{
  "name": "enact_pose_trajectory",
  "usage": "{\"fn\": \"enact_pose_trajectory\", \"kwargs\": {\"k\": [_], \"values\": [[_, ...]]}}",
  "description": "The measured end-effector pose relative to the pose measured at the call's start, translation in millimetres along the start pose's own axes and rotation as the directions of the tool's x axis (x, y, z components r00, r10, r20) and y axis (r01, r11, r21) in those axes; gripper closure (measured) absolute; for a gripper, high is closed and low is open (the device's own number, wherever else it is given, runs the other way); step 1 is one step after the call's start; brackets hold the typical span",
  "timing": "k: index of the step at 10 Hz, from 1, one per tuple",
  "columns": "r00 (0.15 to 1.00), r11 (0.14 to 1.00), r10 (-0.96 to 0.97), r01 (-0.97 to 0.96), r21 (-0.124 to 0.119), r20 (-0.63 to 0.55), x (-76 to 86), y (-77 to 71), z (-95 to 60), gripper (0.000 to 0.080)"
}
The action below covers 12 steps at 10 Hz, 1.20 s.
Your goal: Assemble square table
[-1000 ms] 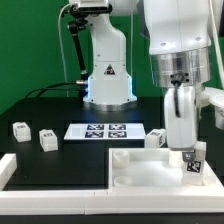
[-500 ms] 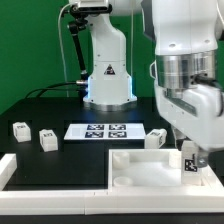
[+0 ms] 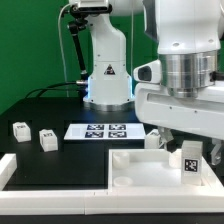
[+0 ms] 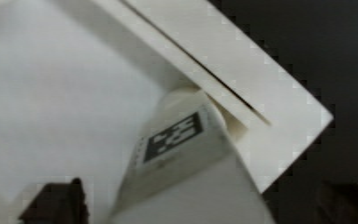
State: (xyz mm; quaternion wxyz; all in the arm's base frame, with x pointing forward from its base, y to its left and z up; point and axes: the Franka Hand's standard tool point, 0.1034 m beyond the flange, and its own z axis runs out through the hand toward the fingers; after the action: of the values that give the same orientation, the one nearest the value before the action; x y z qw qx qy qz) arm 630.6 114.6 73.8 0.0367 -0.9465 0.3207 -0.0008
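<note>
The claw (image 4: 202, 205) jaws stand apart, straddling the leg (image 4: 179, 140), which stands in a corner of the table top (image 3: 130, 160) directly below. Risk: on withdrawal, a finger may snag the possibly unseated leg and tip it.

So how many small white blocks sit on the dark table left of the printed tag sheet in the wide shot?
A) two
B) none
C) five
A: only the far-left leg and the leg beside it sit at the exterior view's left of the marker board.
</note>
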Motion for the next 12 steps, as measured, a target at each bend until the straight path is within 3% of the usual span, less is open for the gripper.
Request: {"fn": "enact_pose_trajectory", "kwargs": {"k": [1, 3, 5, 6, 7, 10, 12], "values": [[0.988, 0.988, -0.152, 0.152, 0.007, -0.015, -1.0, -2.6, 1.4, 0.0151], [0.993, 0.993, -0.119, 0.119, 0.009, -0.014, -0.2, -2.1, 1.2, 0.0153], [1.000, 1.000, -0.003, 0.003, 0.013, -0.012, -0.7, -2.6, 1.3, 0.0404], [1.000, 1.000, 0.029, -0.029, 0.012, -0.011, -0.6, -2.0, 1.5, 0.0404], [0.993, 0.993, 0.117, -0.117, 0.012, -0.010, -0.4, -1.3, 1.7, 0.0509], [0.942, 0.942, 0.336, -0.336, 0.013, -0.006, 0.1, 0.1, 2.3, 0.0509], [0.793, 0.793, 0.608, -0.609, 0.026, 0.048, 3.6, 5.2, 2.2, 0.0509]]}}
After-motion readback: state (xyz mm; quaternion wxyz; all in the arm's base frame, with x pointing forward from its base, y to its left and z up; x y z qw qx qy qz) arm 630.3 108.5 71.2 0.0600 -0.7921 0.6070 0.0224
